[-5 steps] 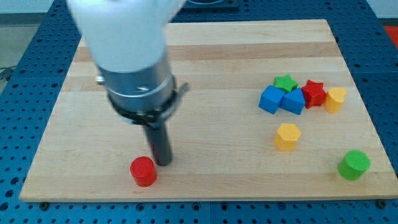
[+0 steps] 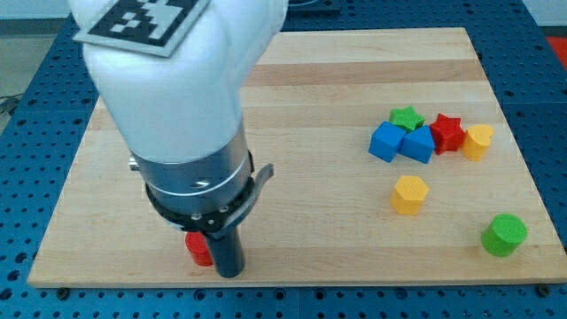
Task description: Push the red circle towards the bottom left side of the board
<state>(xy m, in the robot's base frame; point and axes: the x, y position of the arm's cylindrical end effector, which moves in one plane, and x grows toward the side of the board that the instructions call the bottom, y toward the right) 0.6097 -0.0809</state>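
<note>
While my tip [image 2: 229,271] touches one red circle [image 2: 197,249], seven blocks cluster right.

The wooden board [image 2: 292,89] lies on a blue perforated table [image 2: 35,80]. On it, at the right of the frame, cluster a green star [image 2: 407,117], two blue blocks [image 2: 387,141] [image 2: 418,143], a red star [image 2: 447,132] and a yellow block [image 2: 478,141]. Lower right sit a yellow hexagon [image 2: 409,194] and a green circle [image 2: 505,235]; the red circle [image 2: 197,249] (partly hidden) sits at lower left.

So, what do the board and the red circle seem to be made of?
The board looks like pale wood with a smooth matte finish: straight grain and plank seams show. The red circle, touching my tip on the view's left, looks like painted wood or plastic; uniform colour, uncertain.
</note>
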